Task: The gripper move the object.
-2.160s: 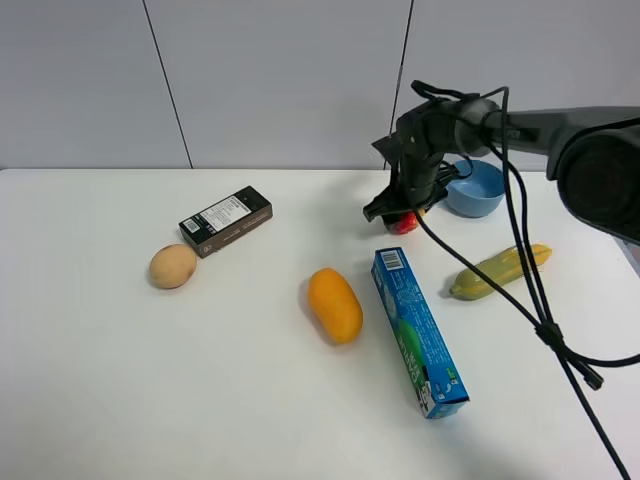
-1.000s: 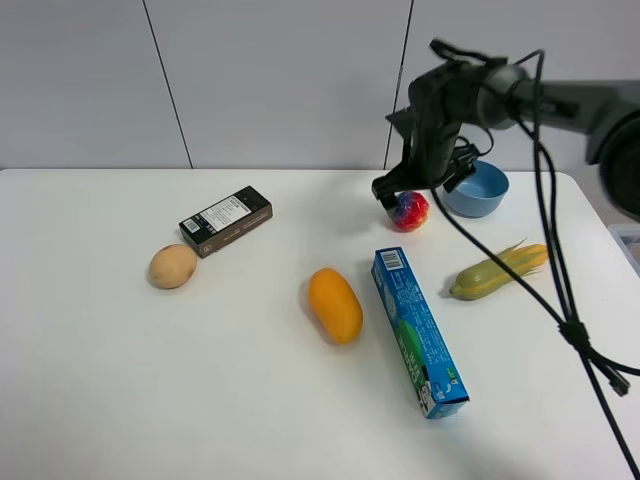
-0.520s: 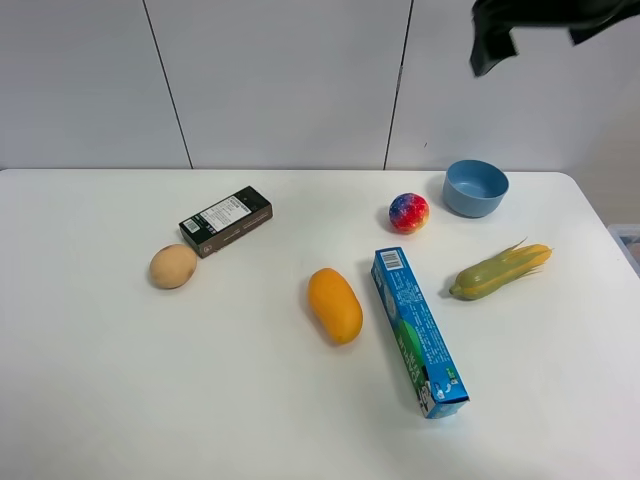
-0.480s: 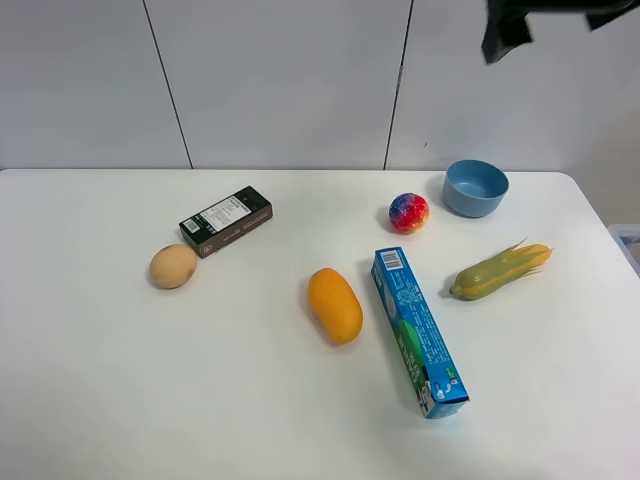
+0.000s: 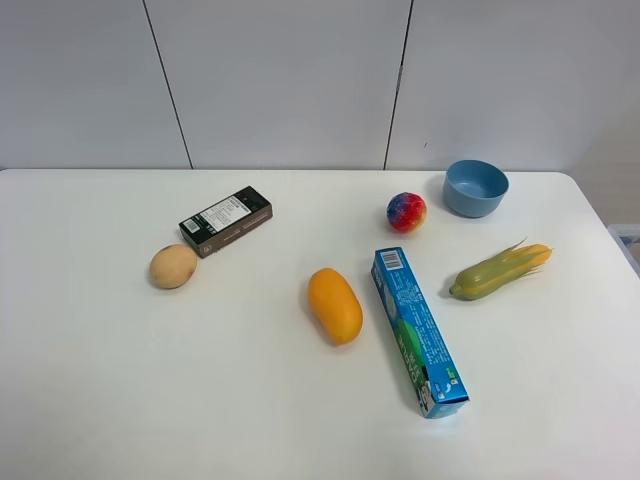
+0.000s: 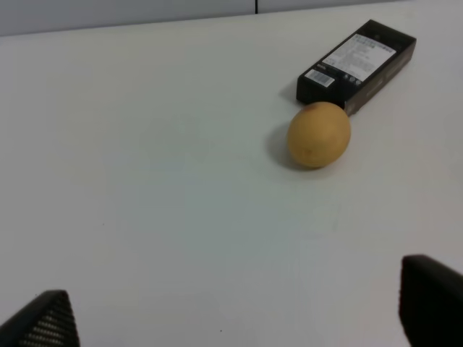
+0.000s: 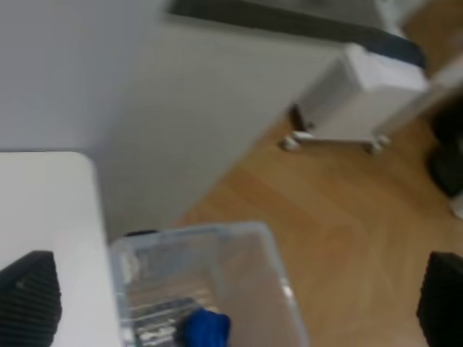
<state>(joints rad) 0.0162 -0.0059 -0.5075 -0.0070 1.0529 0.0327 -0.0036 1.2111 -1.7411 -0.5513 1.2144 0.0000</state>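
The mottled round ball [image 5: 406,211], bowl [image 5: 476,187] at its two o'clock, is seen only overhead; left gripper [image 6: 239,311] and right gripper [image 7: 237,295] are spread.

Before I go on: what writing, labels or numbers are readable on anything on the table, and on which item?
No words or numbers can be read.
Black box: its white label has lines of fine print, too small and blurred in both views.
Blue box: a barcode at the end nearer the wall and white print along the top, too small to read.
No writing shows elsewhere.
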